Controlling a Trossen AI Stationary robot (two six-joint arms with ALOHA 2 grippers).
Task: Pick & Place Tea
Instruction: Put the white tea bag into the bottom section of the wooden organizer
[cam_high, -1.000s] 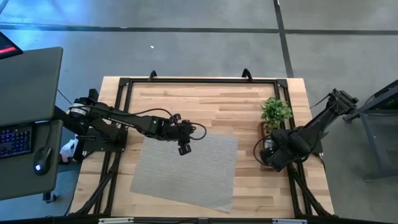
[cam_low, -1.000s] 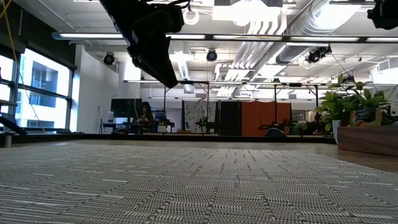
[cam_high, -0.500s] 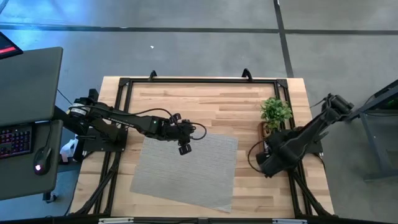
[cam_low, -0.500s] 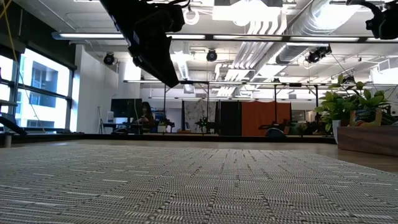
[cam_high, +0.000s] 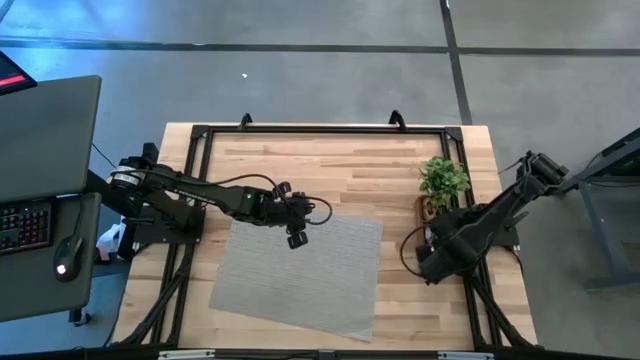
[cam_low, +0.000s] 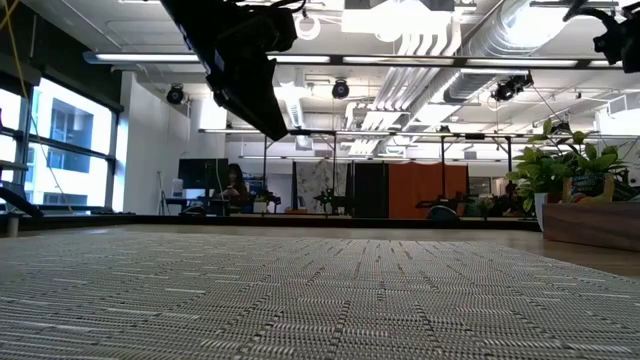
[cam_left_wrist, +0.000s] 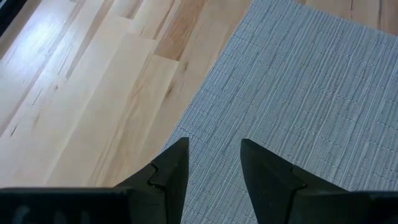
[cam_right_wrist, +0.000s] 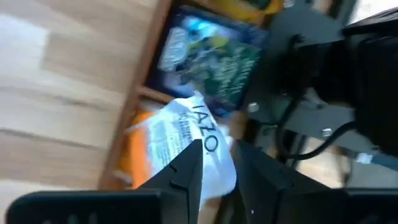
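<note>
Left gripper (cam_high: 296, 238): hung over the middle of the grey mat's far edge, about 12 o'clock from the mat's middle. In the left wrist view its fingers (cam_left_wrist: 171, 171) are parted with bare mat weave seen between them, so nothing is gripped.

Right gripper (cam_right_wrist: 217, 165): parked at the table's right edge, roughly 3 o'clock from the mat's middle, just in front of the potted plant (cam_high: 443, 180). From above the fingertips are buried under the arm's own body, so they can't be made out there.

Tea sachet (cam_right_wrist: 186, 134): a white and orange packet with "TAZO" print is seen between the right fingers (cam_right_wrist: 186, 168), which are parted and opening. Its lower edge is hidden behind the fingers.

Wooden tray (cam_right_wrist: 146, 81): seen at the right gripper in the wrist view, with more sachets (cam_right_wrist: 211, 59) lying in it, dark blue-green ones and an orange-yellow one cut off at the frame edge. How many are in there can't be counted. From above the tray is nearly all covered by the right arm.

Low view: only the left arm's dark bulk (cam_low: 235, 55) is seen up top; a scrap of the right arm is clipped at the upper right corner. The planter box (cam_low: 595, 222) is cut off at the right edge.

Table (cam_high: 330, 165): light wood, dark frame around it.
</note>
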